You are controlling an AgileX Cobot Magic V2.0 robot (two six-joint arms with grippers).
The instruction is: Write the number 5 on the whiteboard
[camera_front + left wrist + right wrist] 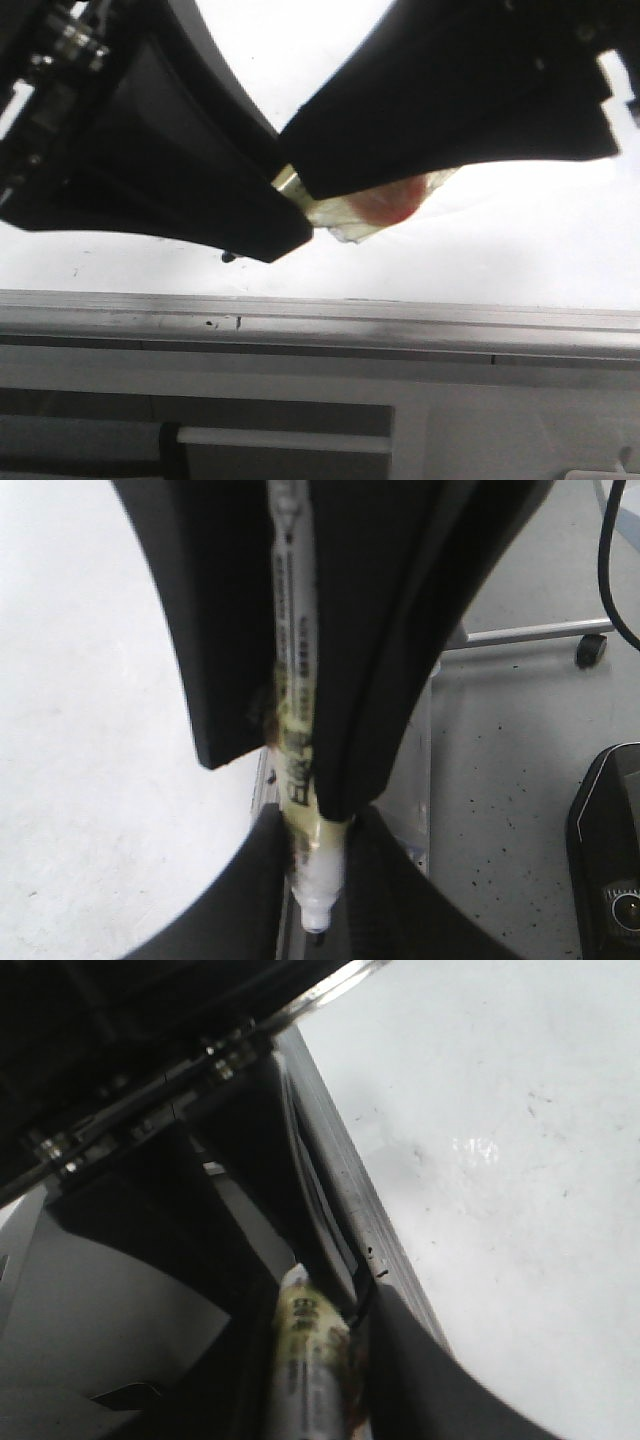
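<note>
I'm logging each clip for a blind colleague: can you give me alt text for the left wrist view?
A slim white marker pen with yellowed tape and black print runs lengthwise between the left gripper's black fingers, which are shut on it, its dark tip pointing down. The glossy white whiteboard lies to one side; a grey speckled floor is on the other.

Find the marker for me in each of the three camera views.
Front view: only a yellowish stub of the marker shows, centre, between the two black arms.
Left wrist view: long barrel running top to bottom, tip near the bottom edge.
Right wrist view: its end at bottom centre.
Shared landmark: the whiteboard.
</note>
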